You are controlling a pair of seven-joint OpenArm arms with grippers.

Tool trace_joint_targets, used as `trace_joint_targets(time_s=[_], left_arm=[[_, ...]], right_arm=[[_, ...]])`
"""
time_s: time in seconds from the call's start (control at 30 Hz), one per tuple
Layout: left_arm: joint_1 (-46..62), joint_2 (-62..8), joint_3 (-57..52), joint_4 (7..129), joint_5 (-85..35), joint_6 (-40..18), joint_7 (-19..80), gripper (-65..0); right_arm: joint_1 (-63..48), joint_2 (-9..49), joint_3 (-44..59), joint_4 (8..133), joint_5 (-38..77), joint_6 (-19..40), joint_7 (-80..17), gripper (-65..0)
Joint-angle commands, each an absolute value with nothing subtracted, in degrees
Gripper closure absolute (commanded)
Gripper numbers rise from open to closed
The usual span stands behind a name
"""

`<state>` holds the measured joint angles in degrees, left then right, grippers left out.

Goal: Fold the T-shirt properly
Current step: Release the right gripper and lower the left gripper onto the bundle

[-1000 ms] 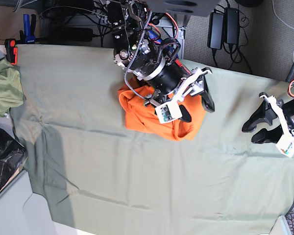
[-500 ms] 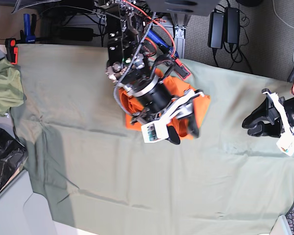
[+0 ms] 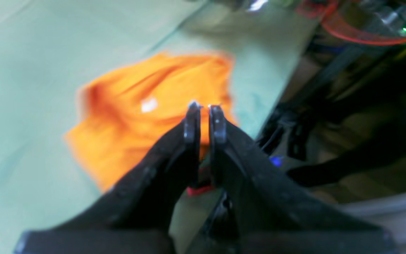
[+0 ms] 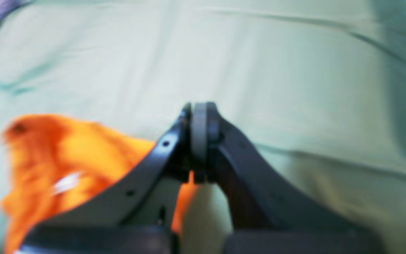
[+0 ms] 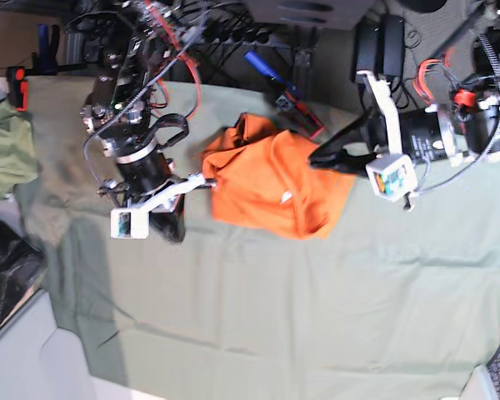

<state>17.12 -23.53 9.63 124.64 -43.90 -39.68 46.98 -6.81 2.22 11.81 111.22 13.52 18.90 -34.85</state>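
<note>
The orange T-shirt [image 5: 267, 179] lies in a folded, slightly rumpled bundle on the sage-green table cloth [image 5: 275, 317], its white tag [image 5: 285, 197] facing up. My left gripper [image 5: 317, 160] hovers at the shirt's right edge, fingers nearly together with only a thin slit and nothing between them. In the left wrist view the left gripper [image 3: 201, 107] points at the T-shirt [image 3: 136, 116]. My right gripper [image 5: 173, 233] is off the shirt's left side, shut and empty. In the right wrist view the right gripper [image 4: 197, 107] is pressed together, with the T-shirt [image 4: 65, 151] at lower left.
A green cloth bundle [image 5: 4, 146] and a black bag [image 5: 4, 267] lie at the left edge. A red clamp [image 5: 18, 83] grips the table's back left corner. Cables and power bricks [image 5: 379, 42] sit behind the table.
The right arm has drawn off the shirt to the left and its gripper has shut. The left arm has swung in from the far right to the shirt's right edge, its gripper closing too.
</note>
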Motion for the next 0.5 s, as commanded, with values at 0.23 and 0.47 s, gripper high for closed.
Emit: trace_joint_targets(time_s=[0.23, 0.47], left_arm=[[18.3, -19.3, 10.8, 122.3, -35.9, -38.1, 41.3, -40.9], [19.0, -12.3, 10.8, 117.5, -34.3, -36.9, 41.0, -40.9]], right_arm=[[-9.0, 7.5, 16.6, 107.5, 17.1, 24.8, -34.4, 0.0], [-11.8, 8.1, 16.6, 107.4, 17.5, 24.8, -34.6, 0.0]])
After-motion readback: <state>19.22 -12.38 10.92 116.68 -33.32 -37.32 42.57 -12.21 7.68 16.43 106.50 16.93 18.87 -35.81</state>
